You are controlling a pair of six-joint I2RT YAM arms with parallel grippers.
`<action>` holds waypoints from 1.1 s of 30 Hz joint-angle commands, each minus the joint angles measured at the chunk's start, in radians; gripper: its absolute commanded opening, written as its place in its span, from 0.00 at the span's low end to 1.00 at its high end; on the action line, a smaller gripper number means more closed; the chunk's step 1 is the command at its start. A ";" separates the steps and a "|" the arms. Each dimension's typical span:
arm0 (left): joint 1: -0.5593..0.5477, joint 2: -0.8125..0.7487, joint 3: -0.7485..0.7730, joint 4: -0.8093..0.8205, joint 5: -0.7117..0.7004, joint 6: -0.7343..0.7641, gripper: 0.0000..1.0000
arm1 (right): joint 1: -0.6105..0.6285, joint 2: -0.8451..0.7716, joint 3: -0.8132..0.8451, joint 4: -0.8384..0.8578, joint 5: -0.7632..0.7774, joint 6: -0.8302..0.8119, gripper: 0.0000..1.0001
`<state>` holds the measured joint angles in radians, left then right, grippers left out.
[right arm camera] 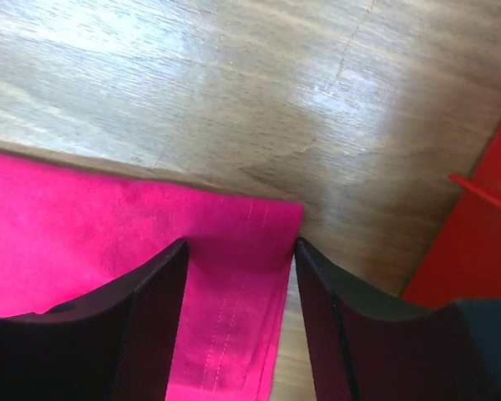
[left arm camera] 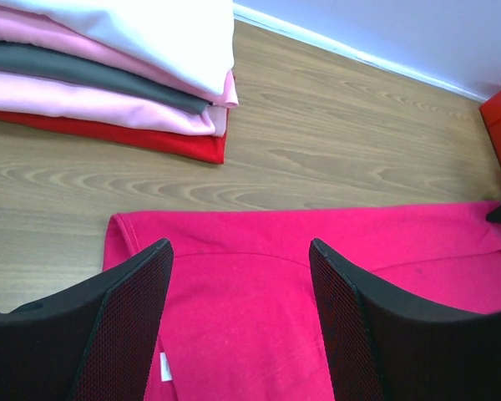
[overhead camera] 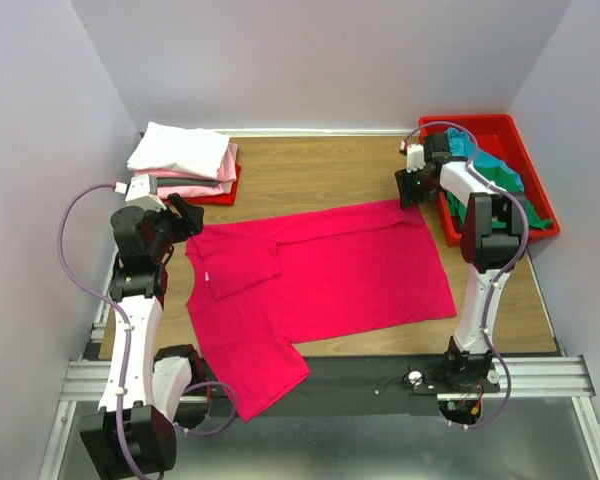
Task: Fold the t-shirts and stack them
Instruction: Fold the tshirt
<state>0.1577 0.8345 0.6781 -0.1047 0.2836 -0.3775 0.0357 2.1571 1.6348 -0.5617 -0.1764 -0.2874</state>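
Note:
A crimson-pink t-shirt [overhead camera: 320, 275] lies spread flat on the wooden table, its far sleeve [overhead camera: 242, 265] folded in onto the body and its near sleeve [overhead camera: 260, 375] over the table's front edge. My left gripper [overhead camera: 185, 218] is open well above the shirt's far left shoulder; in the left wrist view the shirt [left arm camera: 259, 317] and its white neck label [left arm camera: 164, 368] lie between my open fingers [left arm camera: 240, 246]. My right gripper [overhead camera: 412, 190] is open at the far right hem corner, and the jaws straddle that corner [right arm camera: 259, 225] in the right wrist view [right arm camera: 240, 244].
A stack of folded white, pink and grey t-shirts [overhead camera: 185, 160] sits on a folded red cloth [overhead camera: 225, 192] at the back left. A red tray [overhead camera: 510, 135] at the back right holds teal and green shirts [overhead camera: 490, 172], close beside my right gripper.

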 commanded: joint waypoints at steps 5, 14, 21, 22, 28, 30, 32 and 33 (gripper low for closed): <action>0.008 -0.034 -0.026 0.008 0.019 0.023 0.74 | 0.012 0.072 -0.015 -0.003 0.077 -0.006 0.58; 0.006 -0.032 -0.032 0.025 0.019 0.025 0.74 | 0.021 0.132 0.105 -0.003 0.074 -0.024 0.12; 0.008 -0.015 -0.034 0.042 0.038 0.032 0.74 | 0.056 0.277 0.391 -0.003 0.149 -0.053 0.11; 0.008 -0.012 -0.034 0.045 0.043 0.035 0.74 | 0.061 0.296 0.468 -0.003 0.170 -0.058 0.11; 0.008 0.029 -0.049 0.089 0.164 0.031 0.77 | 0.084 0.422 0.681 -0.003 0.252 -0.059 0.53; 0.000 0.047 -0.051 0.094 0.204 0.022 0.77 | 0.086 0.412 0.714 -0.001 0.255 -0.064 0.59; -0.013 0.049 -0.049 0.091 0.224 -0.017 0.76 | 0.086 0.362 0.709 0.002 0.247 -0.068 0.67; -0.021 0.045 -0.055 0.091 0.248 -0.033 0.76 | 0.084 0.336 0.703 0.000 0.241 -0.070 0.69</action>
<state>0.1520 0.8829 0.6422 -0.0444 0.4232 -0.3698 0.1169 2.5458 2.3070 -0.5640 0.0326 -0.3477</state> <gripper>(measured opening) 0.763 0.668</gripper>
